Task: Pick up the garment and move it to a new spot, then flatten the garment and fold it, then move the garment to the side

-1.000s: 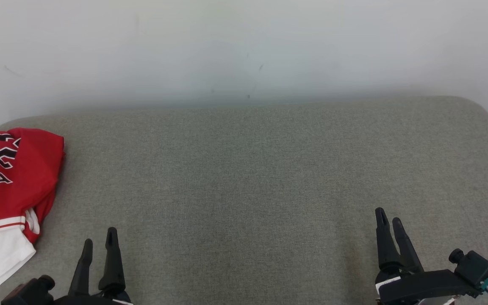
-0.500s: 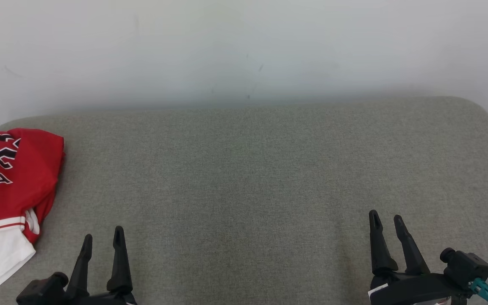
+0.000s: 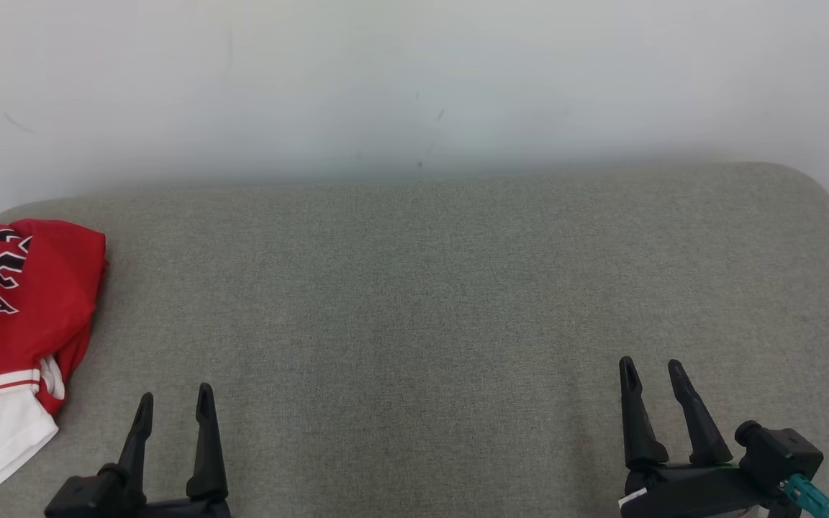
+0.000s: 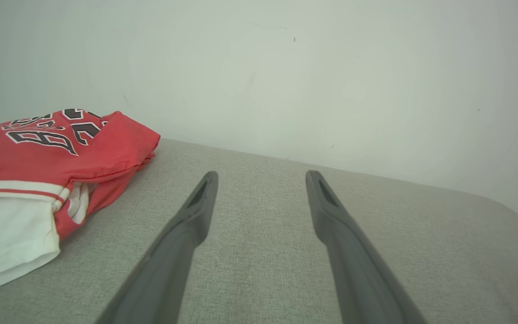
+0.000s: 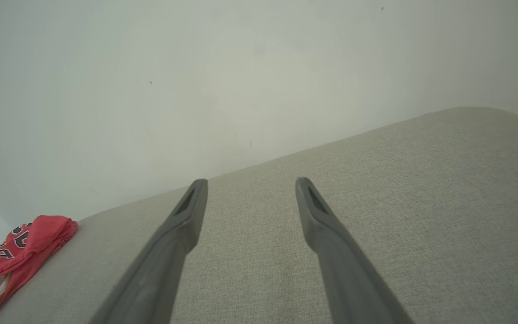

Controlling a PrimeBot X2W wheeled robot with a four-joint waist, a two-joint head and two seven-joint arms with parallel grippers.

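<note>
Over the last second both claws had risen slightly, the left claw [image 3: 174,392] sliding a little right and the right claw [image 3: 650,362] a little left. Each hung well above the counter [image 3: 414,288], fingers aimed at the wall, spread wide and empty. The folded jersey [image 3: 11,309] lay at the counter's far left, near the left claw but apart from it. I reckoned a careless leftward swing of that arm could snag its white hem, spoiling the fold or shoving it off.
</note>
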